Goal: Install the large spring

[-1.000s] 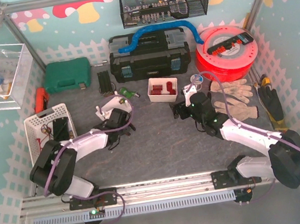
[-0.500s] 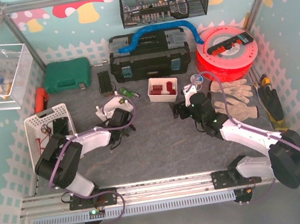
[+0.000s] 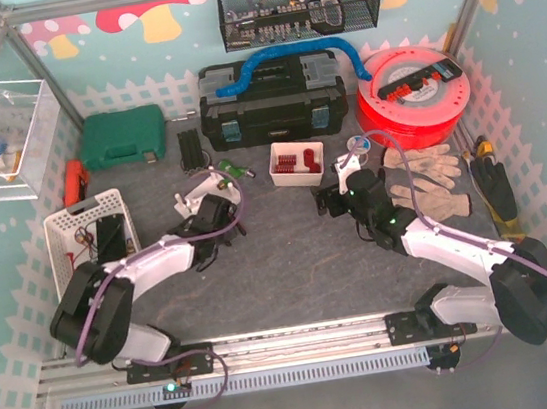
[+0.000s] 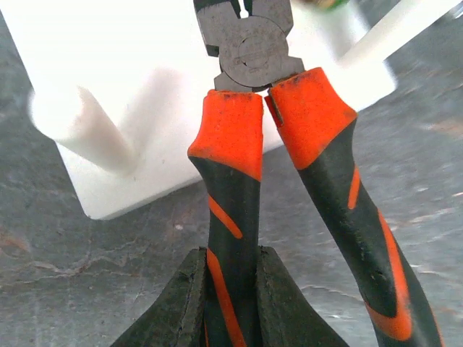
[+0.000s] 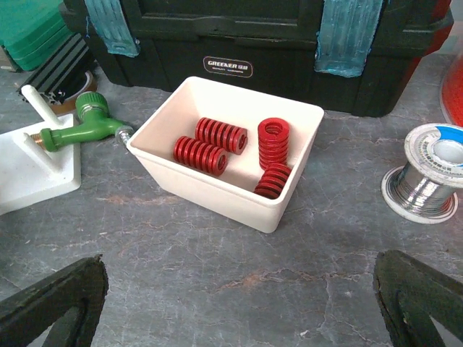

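Observation:
Several red springs point(image 5: 200, 155) lie in a white bin point(image 5: 239, 191), also seen in the top view point(image 3: 296, 164). My right gripper point(image 5: 239, 296) is open and empty, a short way in front of the bin, with its fingers point(image 5: 51, 303) wide apart. My left gripper point(image 4: 230, 289) is shut on one handle of orange-and-black pliers point(image 4: 246, 144). The pliers' head point(image 4: 249, 43) lies over a white fixture point(image 4: 108, 108) with a round peg point(image 4: 79, 119). In the top view the left gripper point(image 3: 212, 215) sits just in front of that fixture point(image 3: 206, 188).
A green hose nozzle point(image 5: 90, 126) lies on the fixture's far side. A black toolbox point(image 5: 239, 43) stands behind the bin, with a solder spool point(image 5: 432, 173) to its right. Work gloves point(image 3: 427, 179), a red reel point(image 3: 415, 90) and a white basket point(image 3: 80, 230) are nearby.
The left arm's elbow has swung slightly while its gripper stays at the fixture with the pliers. The right arm has not moved.

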`<state>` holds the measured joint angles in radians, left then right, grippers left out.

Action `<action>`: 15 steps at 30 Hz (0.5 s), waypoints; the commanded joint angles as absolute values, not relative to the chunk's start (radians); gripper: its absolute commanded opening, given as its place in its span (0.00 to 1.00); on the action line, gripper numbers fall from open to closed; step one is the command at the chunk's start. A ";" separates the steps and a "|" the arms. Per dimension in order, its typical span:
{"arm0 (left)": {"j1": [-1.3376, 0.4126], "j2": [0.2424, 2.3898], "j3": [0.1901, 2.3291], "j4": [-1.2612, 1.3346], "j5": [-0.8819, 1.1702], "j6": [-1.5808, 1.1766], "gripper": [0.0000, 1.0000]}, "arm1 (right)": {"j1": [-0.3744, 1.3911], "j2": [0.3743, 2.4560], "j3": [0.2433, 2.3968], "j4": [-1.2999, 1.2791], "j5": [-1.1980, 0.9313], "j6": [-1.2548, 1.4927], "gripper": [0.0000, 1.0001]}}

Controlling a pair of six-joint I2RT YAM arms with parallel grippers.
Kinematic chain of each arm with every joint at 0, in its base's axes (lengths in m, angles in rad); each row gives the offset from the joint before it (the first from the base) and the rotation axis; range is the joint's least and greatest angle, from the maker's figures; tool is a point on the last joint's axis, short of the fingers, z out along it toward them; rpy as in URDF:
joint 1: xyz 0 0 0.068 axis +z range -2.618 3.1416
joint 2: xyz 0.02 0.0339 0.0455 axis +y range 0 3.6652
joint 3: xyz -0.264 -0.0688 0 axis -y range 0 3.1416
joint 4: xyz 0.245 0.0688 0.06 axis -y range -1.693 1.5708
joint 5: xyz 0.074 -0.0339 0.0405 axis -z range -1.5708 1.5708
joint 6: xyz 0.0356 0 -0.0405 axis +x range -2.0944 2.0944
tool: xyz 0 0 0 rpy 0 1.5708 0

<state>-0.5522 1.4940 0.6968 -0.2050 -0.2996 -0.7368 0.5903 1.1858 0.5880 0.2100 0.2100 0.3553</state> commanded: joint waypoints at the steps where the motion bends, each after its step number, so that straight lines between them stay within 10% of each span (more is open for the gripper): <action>1: -0.556 1.363 0.733 -0.211 -0.359 -0.710 0.00 | 0.597 1.167 0.571 0.228 0.234 0.351 1.00; 15: -0.254 1.344 0.908 -0.135 -0.466 -0.773 0.00 | 0.598 1.151 0.564 0.229 0.241 0.351 1.00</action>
